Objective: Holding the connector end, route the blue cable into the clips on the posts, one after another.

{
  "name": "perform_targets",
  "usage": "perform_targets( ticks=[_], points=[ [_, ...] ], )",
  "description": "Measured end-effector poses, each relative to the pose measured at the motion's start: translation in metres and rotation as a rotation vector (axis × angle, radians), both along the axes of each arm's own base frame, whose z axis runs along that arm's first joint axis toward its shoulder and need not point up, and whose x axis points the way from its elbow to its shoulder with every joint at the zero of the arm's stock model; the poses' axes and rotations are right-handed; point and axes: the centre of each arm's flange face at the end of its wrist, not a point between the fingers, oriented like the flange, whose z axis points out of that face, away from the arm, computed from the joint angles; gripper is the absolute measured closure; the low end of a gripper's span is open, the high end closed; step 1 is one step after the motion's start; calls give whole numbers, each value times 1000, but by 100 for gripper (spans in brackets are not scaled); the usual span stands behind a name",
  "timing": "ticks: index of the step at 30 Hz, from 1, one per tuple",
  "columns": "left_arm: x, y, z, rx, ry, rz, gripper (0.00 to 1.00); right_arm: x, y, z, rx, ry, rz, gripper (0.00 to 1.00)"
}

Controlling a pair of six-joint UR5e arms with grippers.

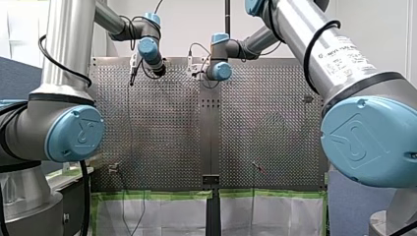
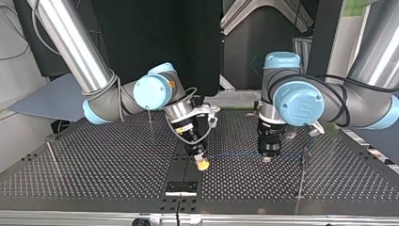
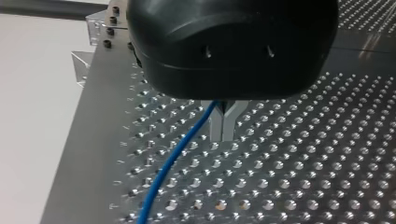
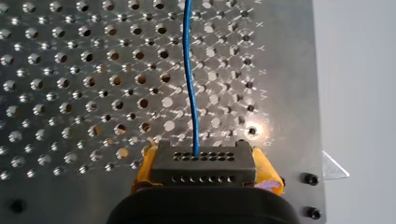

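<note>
Blue cable [image 4: 189,70]: my right tool [image 4: 205,164] is clamping its connector [image 4: 204,171] between yellow pads. It is running out to my left tool [image 3: 223,126], which is pinching it just over the surface [image 3: 303,177]. Likely risk: too much pull between tools yanking the connector loose before the post [image 2: 301,173].

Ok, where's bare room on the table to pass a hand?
In the top view, bare table lies between the thin post at left and my right gripper, and nearside between the black bracket and the right-hand post. Crowded: the middle, where the cable spans from the connector in my right gripper to my left gripper.
</note>
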Motion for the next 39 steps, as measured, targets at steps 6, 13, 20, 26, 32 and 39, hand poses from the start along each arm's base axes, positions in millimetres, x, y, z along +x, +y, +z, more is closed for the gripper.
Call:
perform_targets(
  ticks=[6, 13, 20, 26, 32, 39],
  points=[
    [-1, -3, -3, -4, 7, 8, 100, -7, -3, -12, 22, 27, -20, 100],
    [1, -14, -18, 1, 40, -7, 100, -12, -4, -26, 38, 49, -33, 100],
    [-1, -23, -36, -9, 65, -18, 100, -14, -3, -34, 47, 64, -43, 100],
    [-5, -26, -51, -15, 74, -22, 100, -19, -3, -47, 62, 84, -60, 100],
    [-10, -30, -64, -15, 85, -31, 100, -27, -3, -68, 85, 119, -90, 100],
    [-17, -35, -78, -12, 97, -43, 100, -38, 0, -98, 116, 169, -117, 100]
  ],
)
